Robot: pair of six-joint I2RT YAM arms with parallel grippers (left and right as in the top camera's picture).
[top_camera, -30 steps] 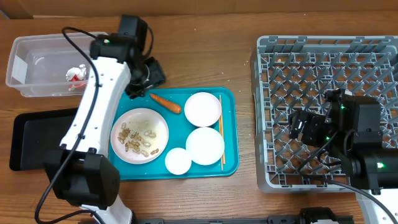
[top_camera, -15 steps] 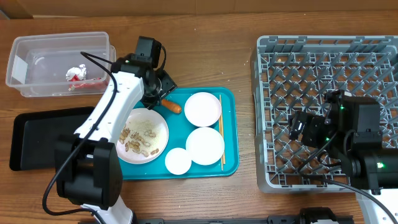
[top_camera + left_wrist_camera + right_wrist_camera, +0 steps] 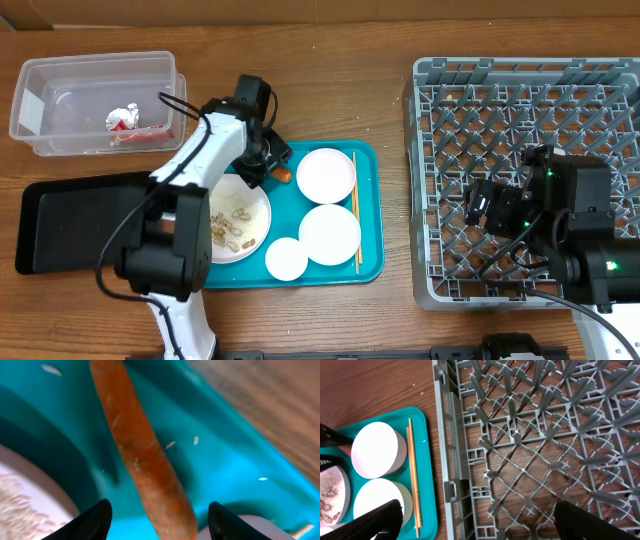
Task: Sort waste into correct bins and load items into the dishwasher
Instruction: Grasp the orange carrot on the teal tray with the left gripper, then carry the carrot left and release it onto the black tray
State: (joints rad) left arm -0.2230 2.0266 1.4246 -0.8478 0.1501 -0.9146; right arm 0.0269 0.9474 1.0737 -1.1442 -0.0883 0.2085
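An orange carrot (image 3: 145,460) lies on the teal tray (image 3: 368,200); its tip shows in the overhead view (image 3: 285,174). My left gripper (image 3: 157,517) is open and straddles the carrot, a finger on each side; in the overhead view it sits over the tray's back left (image 3: 262,160). A plate of food scraps (image 3: 235,218), two white bowls (image 3: 326,175) (image 3: 329,234), a small white cup (image 3: 286,259) and chopsticks (image 3: 354,212) are on the tray. My right gripper (image 3: 475,520) is open and empty over the grey dishwasher rack (image 3: 520,90).
A clear bin (image 3: 60,105) with crumpled wrapper waste (image 3: 122,118) stands at the back left. A black bin (image 3: 60,220) lies at the left, in front of it. The rack's wall (image 3: 447,450) stands just right of the tray (image 3: 427,460).
My left arm has swung right and down from beside the clear bin onto the tray, and its gripper now straddles the carrot. The right arm has not moved.
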